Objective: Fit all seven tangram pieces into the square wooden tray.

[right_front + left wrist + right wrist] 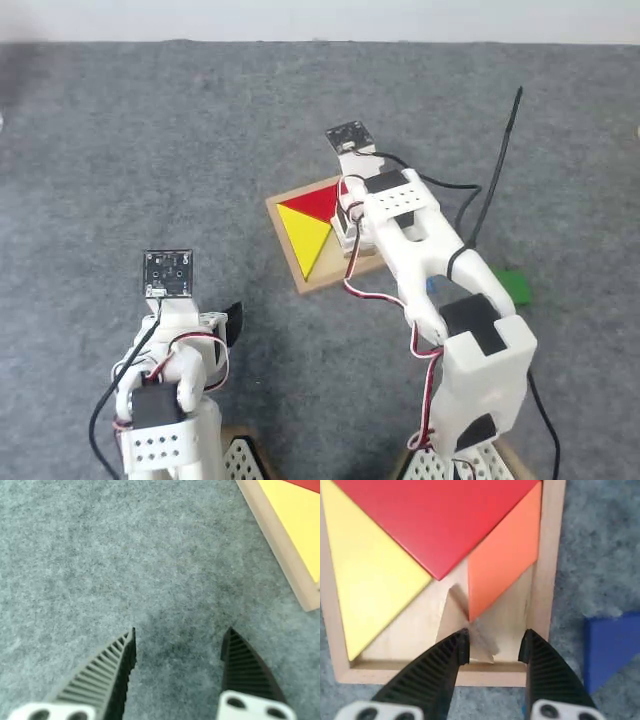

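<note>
The right arm hides much of the square wooden tray (284, 245) from above. A blue piece (610, 645) beside it on the grey carpet (100, 555) is cut off at the frame's edge. A pale shape on the tray floor is hard to make out. A red triangle (435, 515), yellow triangle (370, 575) and orange piece (505, 555) lie edge to edge in the tray. The right gripper (494, 647) hangs over the bare corner, jaws partly apart, clasping nothing. The left gripper (177, 642) is spread wide and empty over carpet near a tray corner.
</note>
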